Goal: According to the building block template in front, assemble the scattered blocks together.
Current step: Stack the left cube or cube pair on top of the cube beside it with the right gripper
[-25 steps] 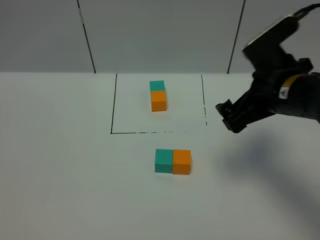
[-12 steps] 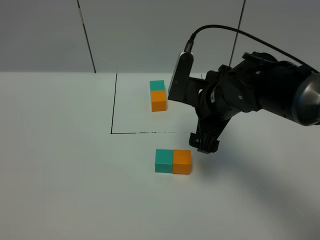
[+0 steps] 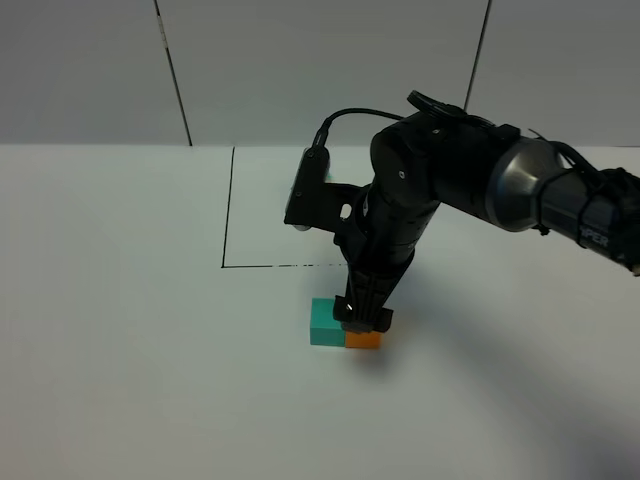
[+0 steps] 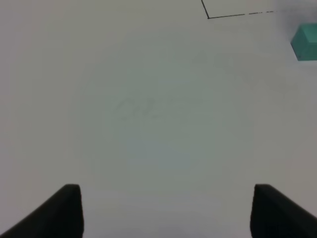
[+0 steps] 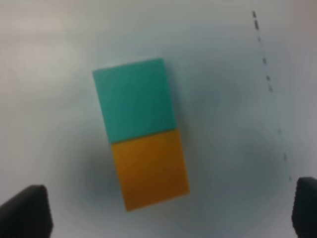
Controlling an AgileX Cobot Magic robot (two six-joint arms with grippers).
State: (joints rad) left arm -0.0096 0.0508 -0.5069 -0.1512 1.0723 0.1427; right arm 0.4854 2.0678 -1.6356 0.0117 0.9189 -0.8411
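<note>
Well, from the high camera the table (image 3: 120, 380) lies bare on every side of the pair. The teal cube (image 3: 324, 322) and the orange cube (image 3: 365, 340) sit touching, side by side, just in front of the near line of the template frame (image 3: 228, 210). The right arm (image 3: 450, 180) reaches across the middle and hides the inside of that frame from me. The right gripper (image 3: 362, 318) points down over the orange cube; from here I cannot tell whether it touches.

On the left wrist camera, the left gripper (image 4: 168, 213) has its fingers apart with only bare table between them. It holds nothing. The teal cube shows at the picture's edge, well away from it, near a corner of the frame line.

On the right wrist camera, slightly blurred, the fingers (image 5: 25, 213) stand wide and grip nothing. Both cubes lie in the gap, the orange one nearer the fingertips, with clear table on either side of the pair.
</note>
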